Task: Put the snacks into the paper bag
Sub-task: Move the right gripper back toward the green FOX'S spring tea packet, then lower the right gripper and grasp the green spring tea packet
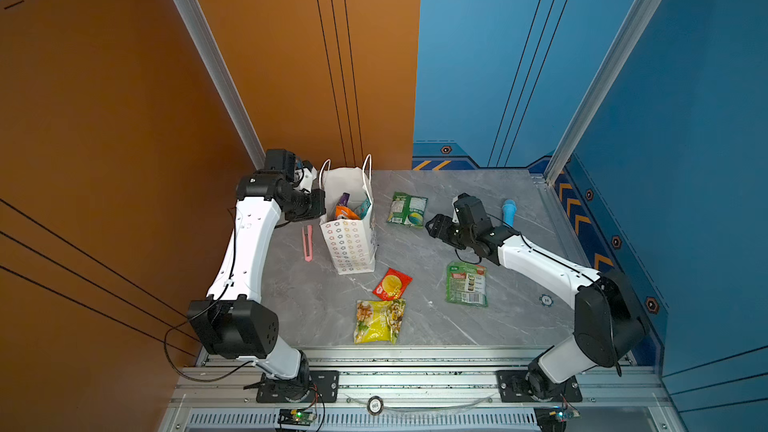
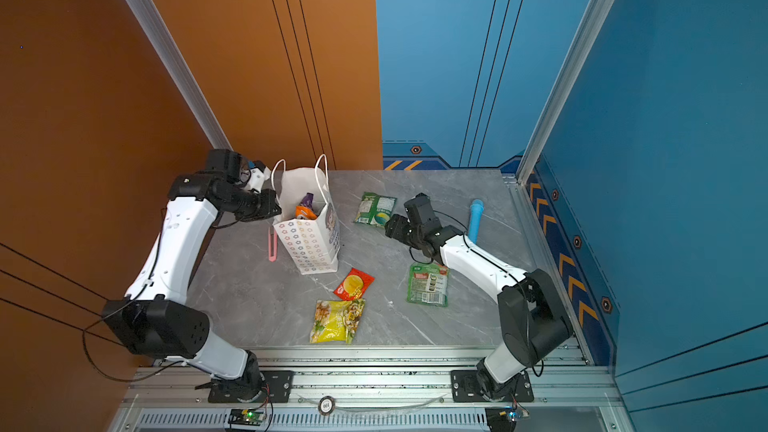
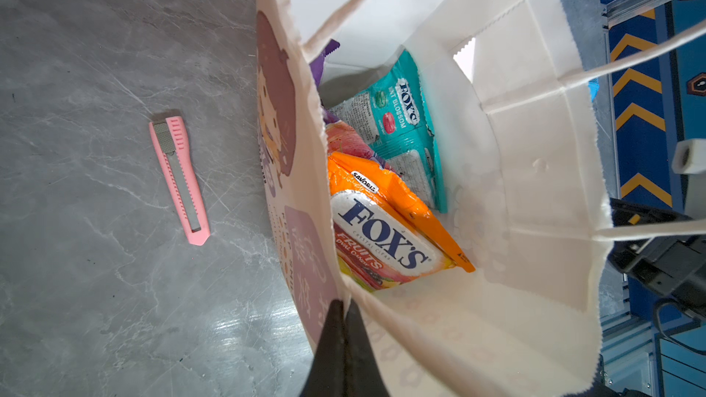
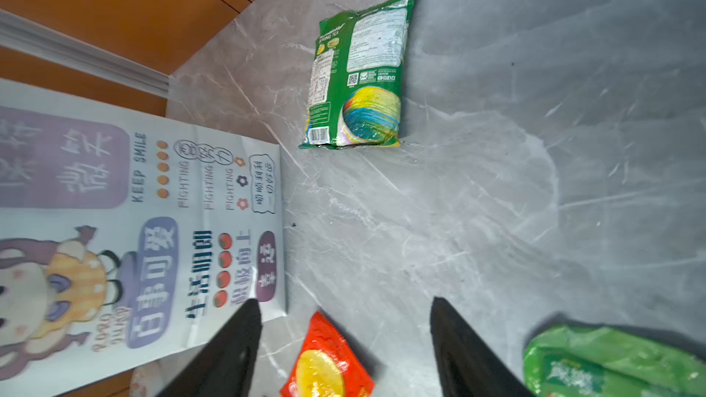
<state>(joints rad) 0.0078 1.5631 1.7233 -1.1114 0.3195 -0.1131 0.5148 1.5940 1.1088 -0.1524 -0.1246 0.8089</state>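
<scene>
- Four packets loose and flat on the table (image 1: 498, 326), three more inside the bag (image 1: 349, 243).
- Bag upright, centre-left in both top views. Long axis vertical, mouth up and open, flower-grid side toward the lower edge of the frame, cartoon face toward the right.
- Inside the bag, from the left wrist view: orange packet (image 3: 382, 223) leaning on edge, teal packet (image 3: 405, 116) behind it, purple packet (image 3: 324, 51) poking up beside the wall.
- Far green packet (image 1: 407, 209) right of the bag and well apart from it, printed back up, long axis roughly up-down the frame, slightly tilted.
- Near green packet (image 1: 466, 283) lower right of centre, long axis also up-down, upper end just under the right arm's wrist.
- Red packet (image 1: 392, 283) below and right of the bag's base, turned diamond-wise.
- Yellow packet (image 1: 379, 321) close below the red one, contact unclear, long axis up-down.
- Left claw (image 3: 342, 311) pinched tight on the bag's rim, on the bag's left wall.
- Right claw (image 1: 434, 226) spread wide with nothing in it, above the table between the two green packets, pointing toward the bag.
- Cutter (image 1: 307, 243) just left of the bag, parallel to its side. Blue cylinder (image 1: 509, 211) at the right, behind the right arm.
- Bare table between the bag and the far green packet, and along the lower right. Lower table edge just below the yellow packet.
</scene>
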